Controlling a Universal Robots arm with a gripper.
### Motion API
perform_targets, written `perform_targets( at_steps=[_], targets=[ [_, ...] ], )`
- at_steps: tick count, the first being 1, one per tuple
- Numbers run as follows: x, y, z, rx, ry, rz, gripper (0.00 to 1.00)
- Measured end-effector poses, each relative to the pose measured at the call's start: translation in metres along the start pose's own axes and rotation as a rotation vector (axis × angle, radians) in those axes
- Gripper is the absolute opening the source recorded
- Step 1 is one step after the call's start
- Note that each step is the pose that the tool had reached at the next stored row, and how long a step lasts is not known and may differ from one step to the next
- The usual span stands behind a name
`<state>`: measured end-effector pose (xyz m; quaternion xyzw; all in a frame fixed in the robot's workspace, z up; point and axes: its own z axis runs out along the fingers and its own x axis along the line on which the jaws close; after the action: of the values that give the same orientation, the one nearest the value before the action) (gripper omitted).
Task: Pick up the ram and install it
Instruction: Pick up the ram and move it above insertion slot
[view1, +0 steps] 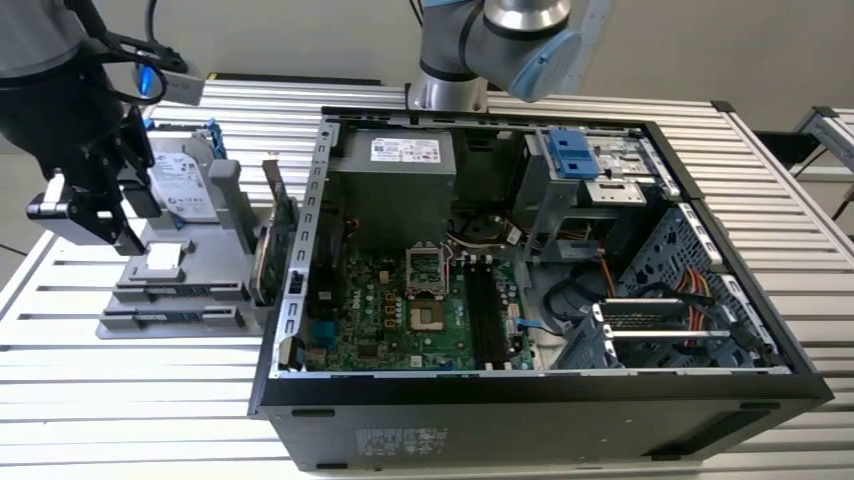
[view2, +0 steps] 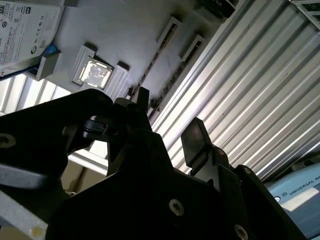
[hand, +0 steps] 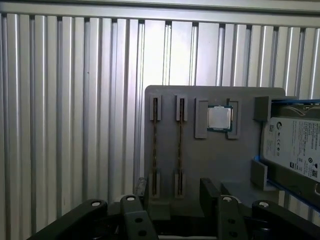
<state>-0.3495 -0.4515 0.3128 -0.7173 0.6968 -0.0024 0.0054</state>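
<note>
Centrally, the edge-on ram (hand: 180, 145) stands near the gripper (hand: 175, 192), jaws apart; likely light, rigid, fragile: hold its flat faces.

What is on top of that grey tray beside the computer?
Two slim ram sticks stand edge-on in slots, beside a processor chip and a hard drive. The open claw covers part of the tray's edge, hiding whatever sits there.
</note>
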Motion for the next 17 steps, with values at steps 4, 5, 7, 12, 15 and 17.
perform_targets(
  at_steps=[4,5,7,12,15,17],
  targets=[
    [0.0005,0.0,0.0032,0.0001,0.0,0.0,1.0],
    [0.0009,0.0001,0.0038,0.0,0.0001,0.0,1.0],
    [0.0013,0.0001,0.0049,0.0,0.0001,0.0,1.0],
    [0.0021,0.0001,0.0078,0.0001,-0.0001,0.0,1.0],
    [0.0025,0.0002,0.0095,0.0,0.0,0.0,1.0],
    [0.0027,0.0002,0.0109,0.0,0.0,0.0,1.0]
  ],
)
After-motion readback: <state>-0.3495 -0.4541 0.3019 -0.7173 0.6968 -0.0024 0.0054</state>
